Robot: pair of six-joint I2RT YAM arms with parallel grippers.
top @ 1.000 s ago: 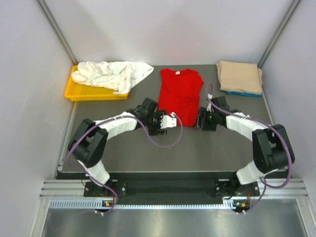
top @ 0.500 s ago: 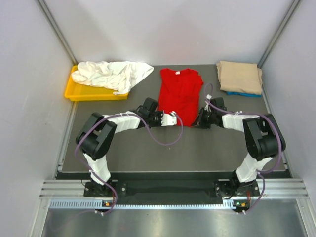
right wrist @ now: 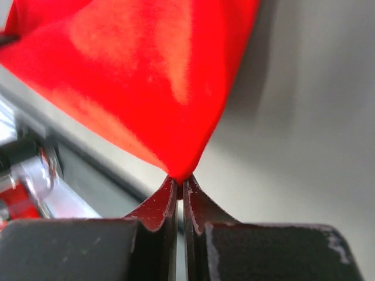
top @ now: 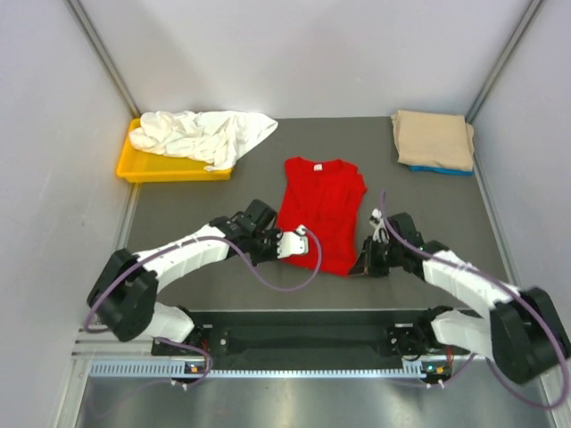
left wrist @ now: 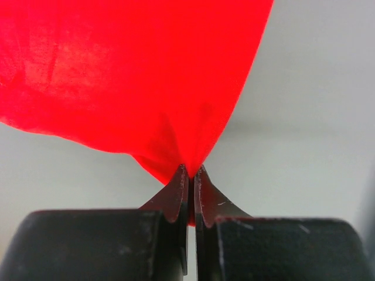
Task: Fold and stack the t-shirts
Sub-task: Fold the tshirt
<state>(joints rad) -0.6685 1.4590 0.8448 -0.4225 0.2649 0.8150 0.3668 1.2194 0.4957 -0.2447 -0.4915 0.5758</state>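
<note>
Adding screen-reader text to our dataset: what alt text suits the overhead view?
The left gripper and right gripper each pinch a near corner of a red t-shirt spread on a dark table. Behind, a crumpled white t-shirt spills over a yellow tray at left; a folded tan t-shirt lies on a blue one at right.
</note>
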